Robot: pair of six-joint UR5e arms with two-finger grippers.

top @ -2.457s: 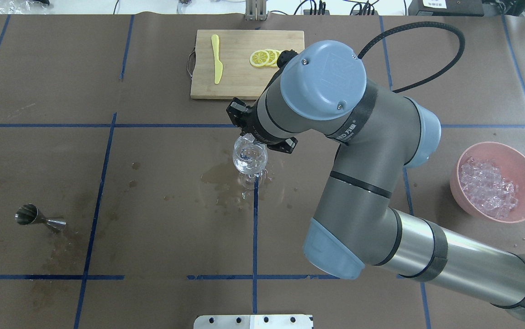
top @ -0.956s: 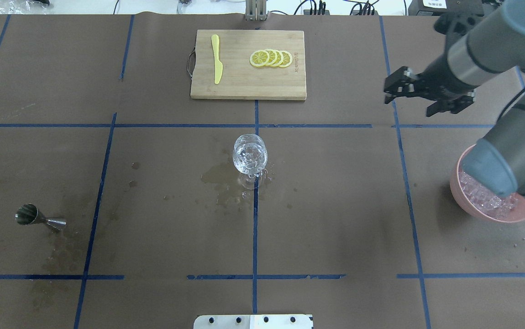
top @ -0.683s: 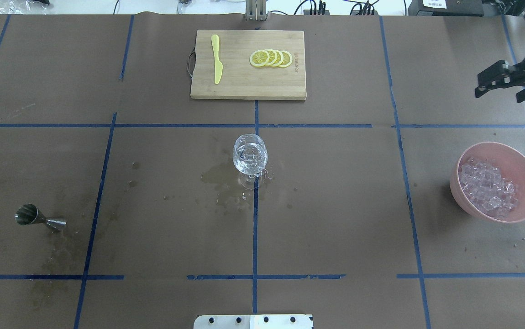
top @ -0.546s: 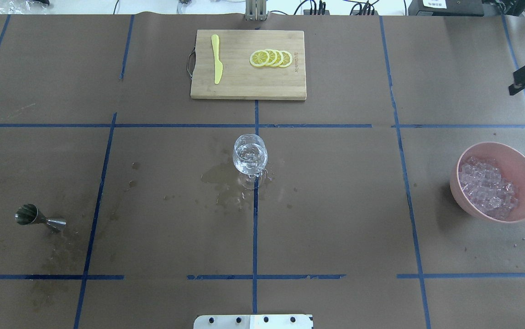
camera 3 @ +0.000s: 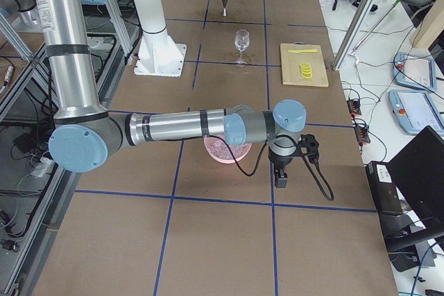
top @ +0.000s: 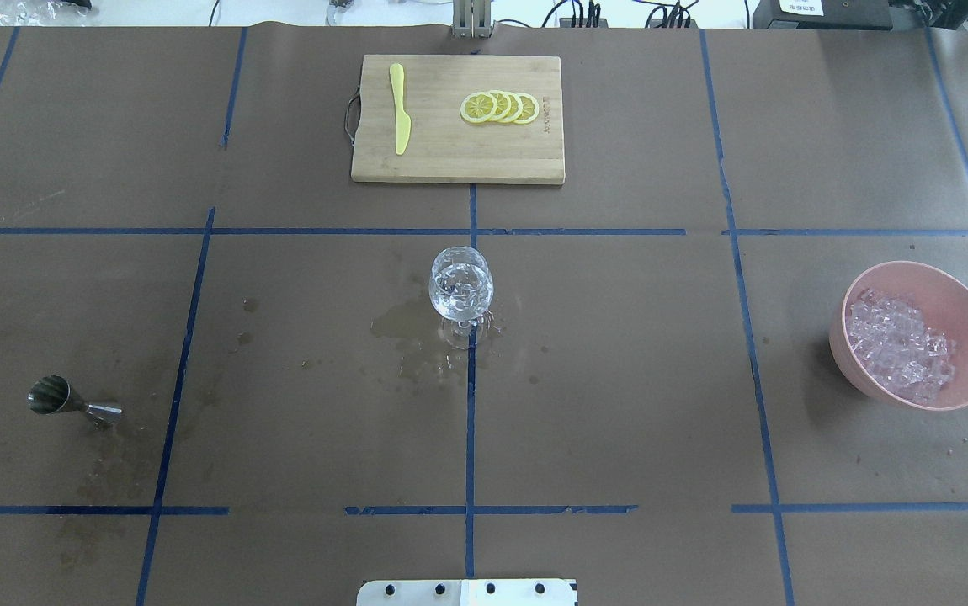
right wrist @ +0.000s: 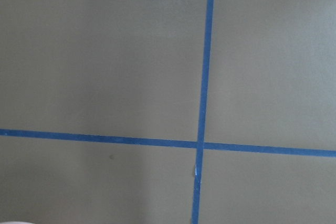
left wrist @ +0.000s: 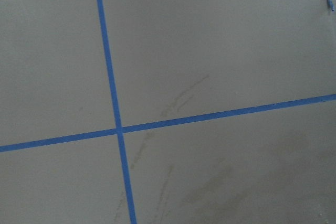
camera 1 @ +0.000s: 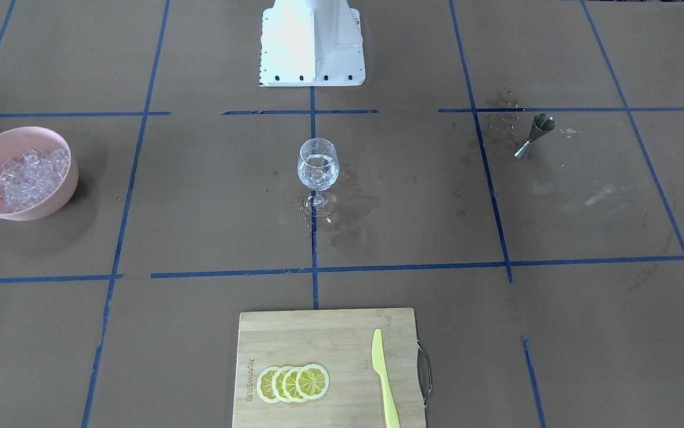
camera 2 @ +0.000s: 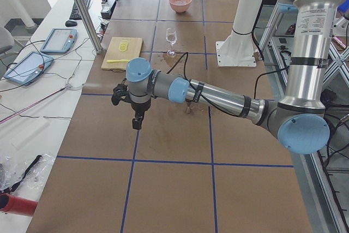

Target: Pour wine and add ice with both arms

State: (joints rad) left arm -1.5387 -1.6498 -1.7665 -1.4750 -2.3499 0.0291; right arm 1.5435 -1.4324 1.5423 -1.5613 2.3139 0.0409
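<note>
A wine glass (top: 460, 290) stands upright at the table's middle, also in the front view (camera 1: 317, 166). It holds clear glassy contents, and I cannot separate wine from ice in it. More ice (top: 896, 347) fills a pink bowl (top: 922, 267) at the right. A steel jigger (top: 63, 398) stands upright at the left. My left gripper (camera 2: 136, 121) hangs over bare table beyond the left end, seen only in the left side view. My right gripper (camera 3: 281, 178) hangs past the bowl, seen only in the right side view. I cannot tell whether either is open or shut.
A bamboo cutting board (top: 450, 160) at the far middle carries lemon slices (top: 501, 108) and a yellow knife (top: 400, 109). A wet stain (top: 404, 332) spreads around the glass's foot. The white pedestal (camera 1: 311, 41) stands at the robot's side.
The right arm has pulled back from over the wine glass, swung to the right past the bowl and left the overhead view. The glass, bowl and jigger stayed put.
</note>
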